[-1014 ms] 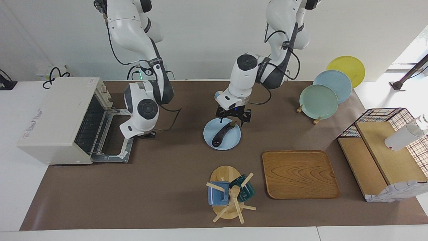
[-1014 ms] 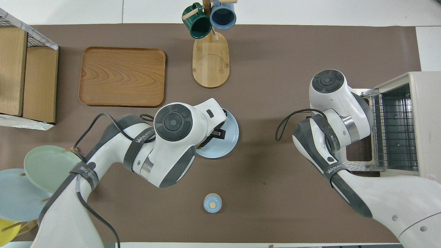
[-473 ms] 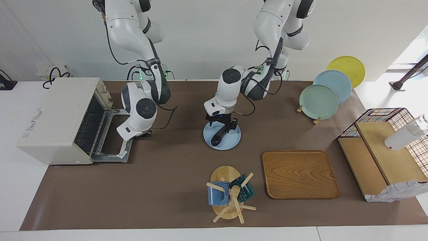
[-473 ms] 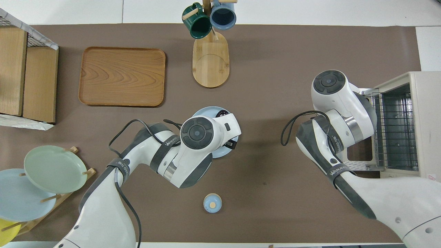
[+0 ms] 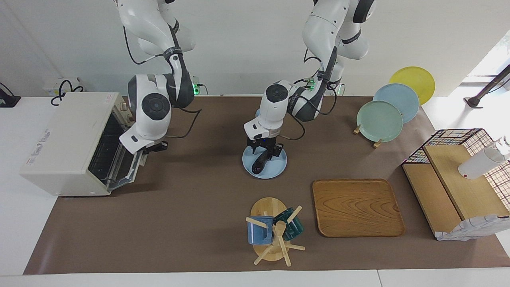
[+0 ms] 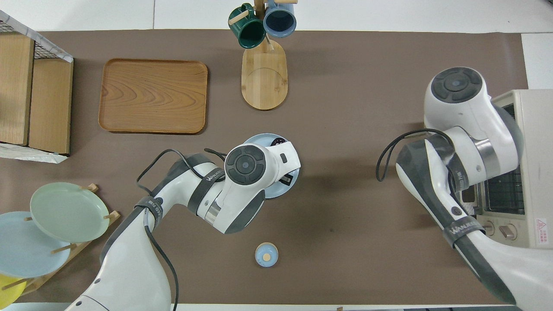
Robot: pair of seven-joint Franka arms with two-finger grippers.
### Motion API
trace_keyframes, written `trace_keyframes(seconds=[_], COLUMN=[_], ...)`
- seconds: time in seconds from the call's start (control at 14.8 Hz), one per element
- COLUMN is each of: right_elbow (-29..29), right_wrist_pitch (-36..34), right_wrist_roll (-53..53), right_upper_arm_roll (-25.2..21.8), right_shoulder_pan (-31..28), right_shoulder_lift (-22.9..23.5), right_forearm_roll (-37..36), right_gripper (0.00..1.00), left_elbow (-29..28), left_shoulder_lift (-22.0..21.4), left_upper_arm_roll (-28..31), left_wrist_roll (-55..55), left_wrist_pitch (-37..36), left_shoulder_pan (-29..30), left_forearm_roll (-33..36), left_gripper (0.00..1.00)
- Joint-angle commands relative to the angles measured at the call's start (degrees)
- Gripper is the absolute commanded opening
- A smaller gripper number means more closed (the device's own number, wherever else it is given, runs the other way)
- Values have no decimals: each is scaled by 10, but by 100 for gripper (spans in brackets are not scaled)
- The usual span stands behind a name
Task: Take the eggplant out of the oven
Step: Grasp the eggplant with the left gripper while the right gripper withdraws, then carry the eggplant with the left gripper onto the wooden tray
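On blue plate [image 5: 275, 166], eggplant [image 5: 261, 161] under left end effector [image 5: 263, 153]

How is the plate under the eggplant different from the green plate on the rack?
The small pale blue round plate lies flat on the table with the dark purple eggplant on it. The pale green round plate stands tilted in a wooden rack, holds nothing and looks bigger. Both are round and plain.

High facing camera and steep overhead camera, half-turned apart, share the table [image 5: 191, 215].

wooden tray [image 5: 357, 207] | mug rack [image 5: 272, 235] | plate stand [image 5: 379, 120] | wire basket [image 5: 458, 143]
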Motion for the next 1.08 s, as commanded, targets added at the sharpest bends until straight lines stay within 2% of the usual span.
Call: trace_keyframes(seconds=[0.0, 0.07, 0.27, 0.47, 0.61, 0.74, 1.01], right_elbow=[3, 3, 2, 2, 3, 2, 2], right_wrist_pitch=[0, -4, -20, -31, -37, -44, -44], right_wrist_roll=[-50, -56, -78, -97, -100, -110, -134], right_upper_arm_roll=[-3, -3, -3, -3, -4, -5, -5], right_shoulder_pan=[-40, -47, -62, -76, -80, -86, -95], right_shoulder_lift=[-10, -16, -28, -29, -29, -35, -51], right_forearm_roll=[-12, -9, 6, 12, 22, 23, 27], right_gripper=[0, 0, 0, 0, 2, 3, 3], left_elbow=[3, 3, 15, 61, 142, 199, 211], left_shoulder_lift=[1, 1, -7, -43, -32, -7, 6], left_upper_arm_roll=[3, 3, 3, 4, 5, 7, 8], left_wrist_roll=[28, 28, 29, 27, 30, 33, 36], left_wrist_pitch=[5, 3, -12, -96, -191, -236, -239], left_shoulder_pan=[5, 6, 29, 70, 128, 173, 269], left_forearm_roll=[-30, -34, -55, -91, -93, -92, -83], left_gripper=[16, 0, 0, 0, 0, 0, 0])
